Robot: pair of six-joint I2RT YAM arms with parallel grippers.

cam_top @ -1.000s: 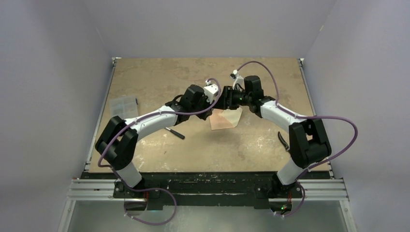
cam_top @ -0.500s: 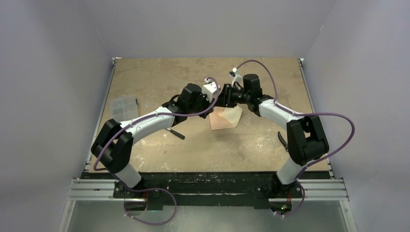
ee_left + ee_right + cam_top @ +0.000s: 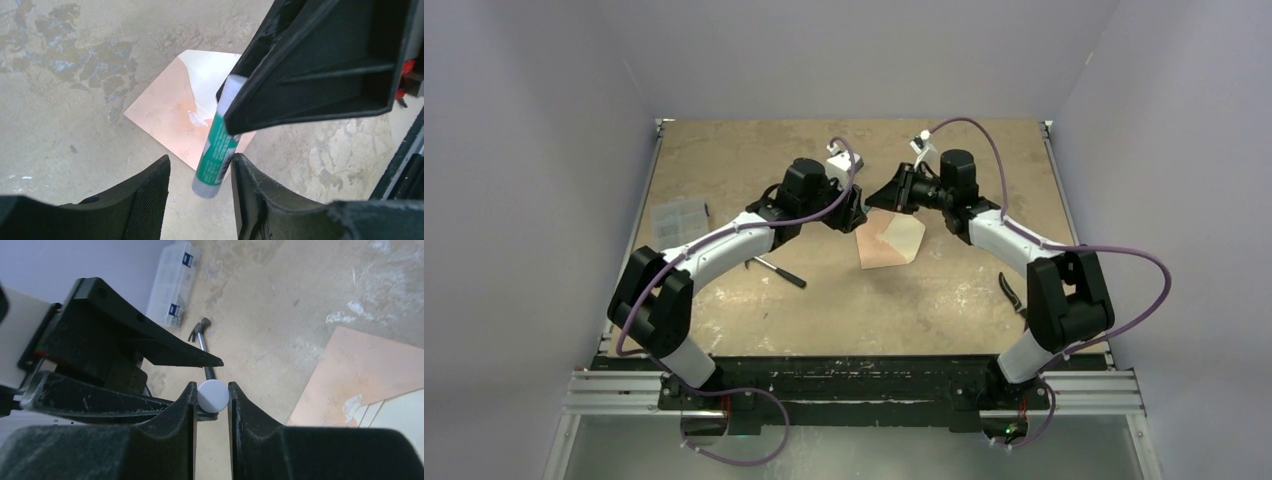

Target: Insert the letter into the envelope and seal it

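The salmon envelope (image 3: 886, 245) lies flat mid-table with its cream-lined flap (image 3: 910, 232) open; a whitish smear marks it just below the flap (image 3: 199, 118). The letter is hidden; no separate sheet shows. A green-and-white glue stick (image 3: 216, 150) hangs tilted above the envelope's edge. My right gripper (image 3: 211, 390) is shut on the stick's upper part, and the stick's round white end (image 3: 213, 396) sits between its fingertips. My left gripper (image 3: 201, 165) stands open around the stick's lower end, with a gap on one side.
A small hammer (image 3: 781, 273) lies left of the envelope. A clear plastic box (image 3: 679, 220) sits near the table's left edge. A dark object (image 3: 1009, 292) lies by the right arm. Walls close in on three sides.
My left gripper has opened off the glue stick and moved up. My right gripper has closed on the stick and moved up.
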